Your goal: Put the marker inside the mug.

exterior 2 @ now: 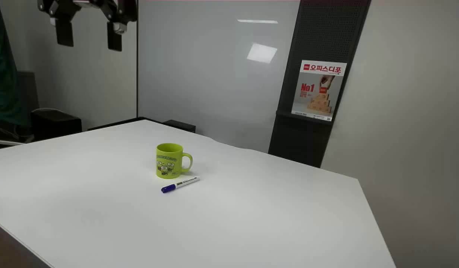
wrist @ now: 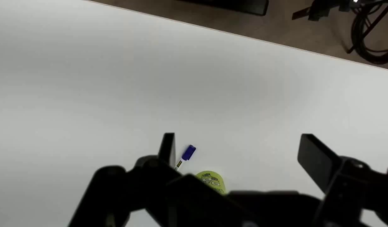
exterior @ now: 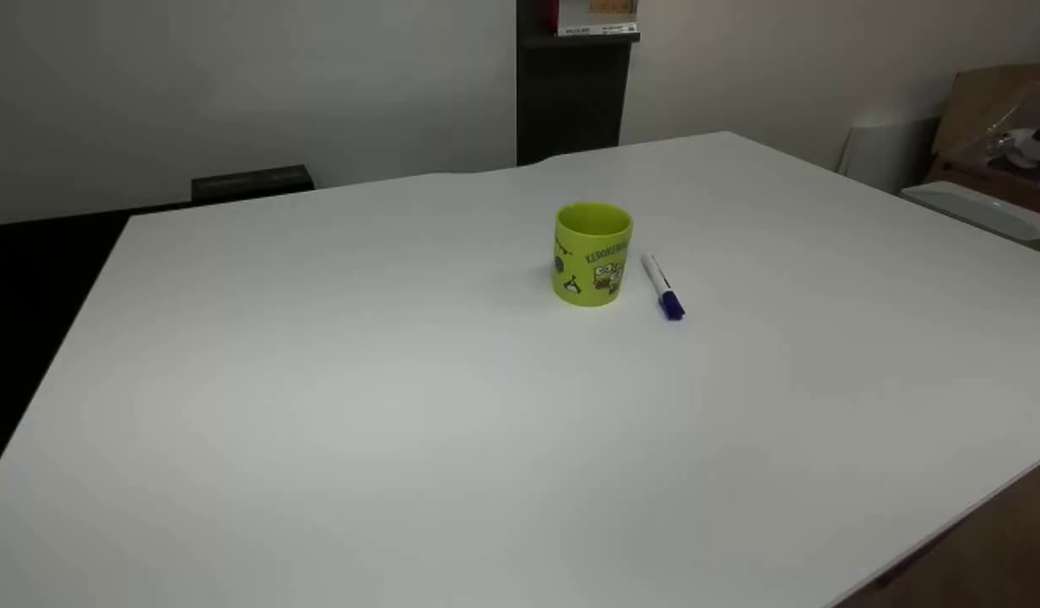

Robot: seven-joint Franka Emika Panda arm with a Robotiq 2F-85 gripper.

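High above the table (exterior 2: 252, 208), the fingers (exterior 2: 64, 34) point down and stand wide apart, holding nothing. The step in hand is, as I judge it, the reach for the marker (exterior 2: 180, 184); the grasp is yet to be made. Next, the fingers likely need to come down over its barrel (exterior 2: 187, 182) and turn a little, so that they meet squarely across it. Below them and well apart, the marker lies flat on the table. In the wrist view its long axis runs aslant to the line from finger to finger: the dark blue cap (wrist: 188, 153) shows in the gap, nearer one finger, and points toward the table edge (wrist: 244, 37) ahead, while the white end is hidden behind that finger. Just beside the marker, not touching it, the mug (exterior 2: 169, 161) stands upright below the fingers, mouth up, its handle (exterior 2: 191, 162) out to one side, so near that a descending finger might nudge it. Well beyond the fingers, a poster (exterior 2: 319, 90) shows at the back.
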